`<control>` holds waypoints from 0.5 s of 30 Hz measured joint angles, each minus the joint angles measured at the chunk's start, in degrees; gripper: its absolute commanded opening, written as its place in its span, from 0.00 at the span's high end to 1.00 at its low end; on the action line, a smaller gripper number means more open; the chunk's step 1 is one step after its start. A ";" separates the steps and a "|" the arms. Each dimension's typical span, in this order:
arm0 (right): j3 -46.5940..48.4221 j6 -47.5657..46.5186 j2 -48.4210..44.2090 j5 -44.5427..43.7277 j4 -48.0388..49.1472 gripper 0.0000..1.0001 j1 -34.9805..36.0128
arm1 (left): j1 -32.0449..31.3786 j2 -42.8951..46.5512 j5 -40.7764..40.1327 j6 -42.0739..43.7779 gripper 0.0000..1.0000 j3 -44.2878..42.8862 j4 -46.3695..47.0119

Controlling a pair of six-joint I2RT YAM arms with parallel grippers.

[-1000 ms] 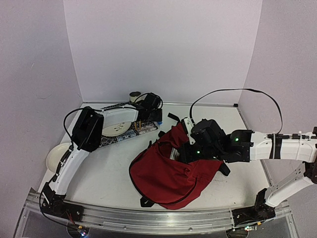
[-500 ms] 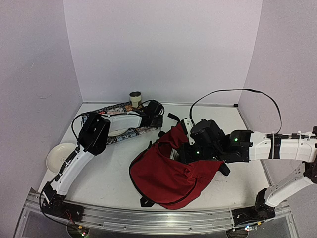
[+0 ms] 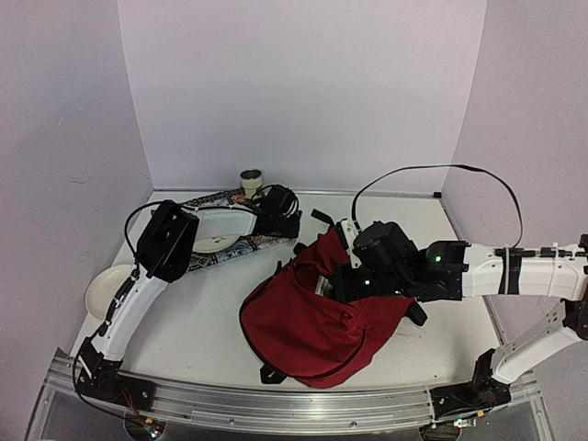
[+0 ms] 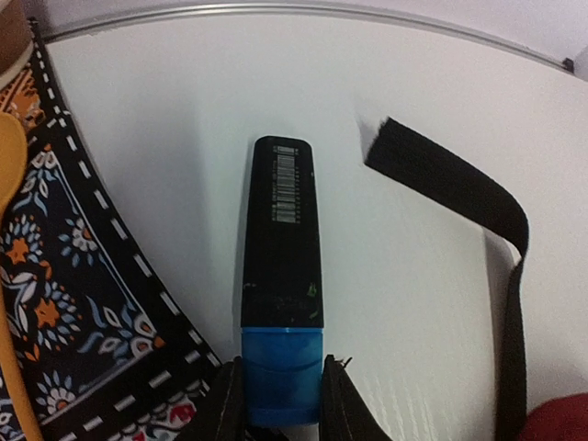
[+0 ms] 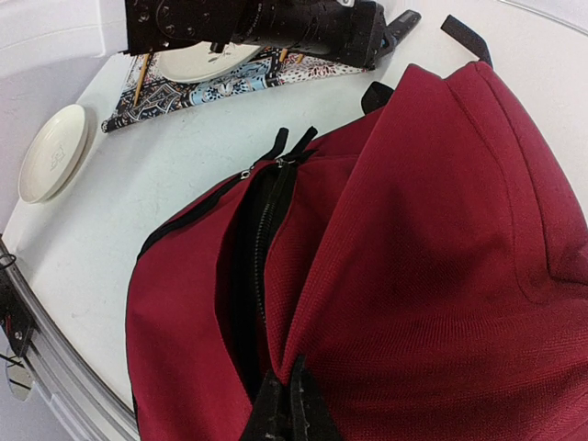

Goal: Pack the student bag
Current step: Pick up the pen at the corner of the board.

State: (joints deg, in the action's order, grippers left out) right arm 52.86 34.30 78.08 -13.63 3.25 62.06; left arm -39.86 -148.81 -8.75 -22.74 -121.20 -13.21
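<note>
The student bag (image 3: 308,322) is a dark-red backpack slumped at the table's middle, with its black zipper (image 5: 262,230) parted. My right gripper (image 5: 292,404) is shut on a fold of the bag's red fabric (image 5: 441,230) beside the opening and holds it raised. At the back left, my left gripper (image 4: 280,404) is shut on the blue cap of a black highlighter (image 4: 280,257). The highlighter lies on the white table, pointing away from the fingers. In the top view the left gripper (image 3: 290,220) sits at the end of the patterned cloth, near the bag's upper edge.
A patterned dark cloth (image 3: 230,250) with a white plate (image 3: 216,242) lies under the left arm. A wooden utensil (image 4: 7,184) rests on that cloth. A black strap (image 4: 450,184) curls to the right of the highlighter. A pale dish (image 3: 106,289) sits far left, a cup (image 3: 251,180) at the back wall.
The left arm's elbow and wrist shifted a little at the back of the cloth. The right arm and the bag have not moved.
</note>
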 measured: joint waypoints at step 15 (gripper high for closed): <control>0.02 -0.08 0.00 -0.17 0.00 1.00 0.00 | -0.85 21.09 13.46 -3.41 1.00 16.19 -0.55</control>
State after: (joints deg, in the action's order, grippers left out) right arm 52.88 34.22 78.08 -13.80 3.25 62.06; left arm -40.71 -127.72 4.71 -26.15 -105.01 -13.76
